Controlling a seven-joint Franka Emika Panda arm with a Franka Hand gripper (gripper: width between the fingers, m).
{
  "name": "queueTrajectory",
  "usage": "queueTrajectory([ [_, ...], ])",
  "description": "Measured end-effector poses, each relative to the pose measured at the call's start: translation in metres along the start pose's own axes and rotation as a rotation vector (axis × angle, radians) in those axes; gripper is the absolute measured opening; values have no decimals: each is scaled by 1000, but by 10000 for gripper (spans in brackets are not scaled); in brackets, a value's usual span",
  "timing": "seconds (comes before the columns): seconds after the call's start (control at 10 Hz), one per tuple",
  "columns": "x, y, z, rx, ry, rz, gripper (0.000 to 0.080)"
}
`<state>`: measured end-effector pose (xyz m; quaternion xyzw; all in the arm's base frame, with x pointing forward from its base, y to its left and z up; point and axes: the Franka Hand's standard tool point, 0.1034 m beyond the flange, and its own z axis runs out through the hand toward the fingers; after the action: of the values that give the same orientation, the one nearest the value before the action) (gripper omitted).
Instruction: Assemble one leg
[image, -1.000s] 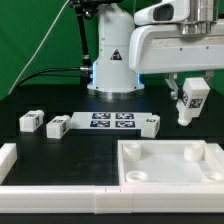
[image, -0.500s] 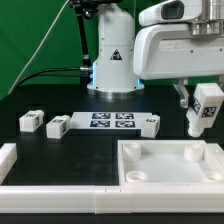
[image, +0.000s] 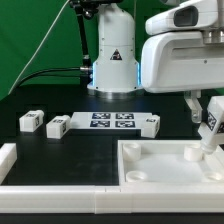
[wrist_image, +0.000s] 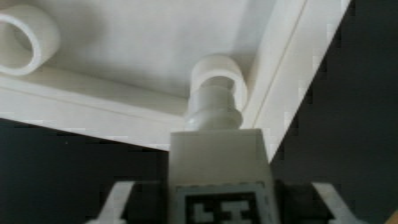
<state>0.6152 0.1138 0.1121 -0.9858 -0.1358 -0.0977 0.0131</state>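
Observation:
My gripper (image: 207, 116) is shut on a leg (image: 207, 138), a small white block with a black-and-white marker. It holds the leg tilted over the back right corner of the large white tray (image: 165, 176). The leg's lower end is just above or at the corner socket (image: 196, 153); I cannot tell if they touch. In the wrist view the leg (wrist_image: 217, 150) sits between my gripper's (wrist_image: 221, 206) fingers (wrist_image: 121, 200), and its narrow tip points at that round socket (wrist_image: 217, 72) beside the tray wall (wrist_image: 281, 60).
Three more legs lie on the black table: two at the exterior view's left (image: 30, 121) (image: 56, 126) and one (image: 150, 124) at the marker board's (image: 110, 122) right end. A white rail (image: 20, 160) runs along the front left. The robot base (image: 113, 60) stands behind.
My gripper has carried the leg toward the exterior view's right, from above the table behind the tray to the tray's back right corner socket.

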Motion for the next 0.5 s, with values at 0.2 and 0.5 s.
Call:
queueTrajectory([
  [0.2, 2, 1, 1, -5, 35, -3, 289],
  [0.5, 2, 2, 3, -14, 105, -2, 289],
])
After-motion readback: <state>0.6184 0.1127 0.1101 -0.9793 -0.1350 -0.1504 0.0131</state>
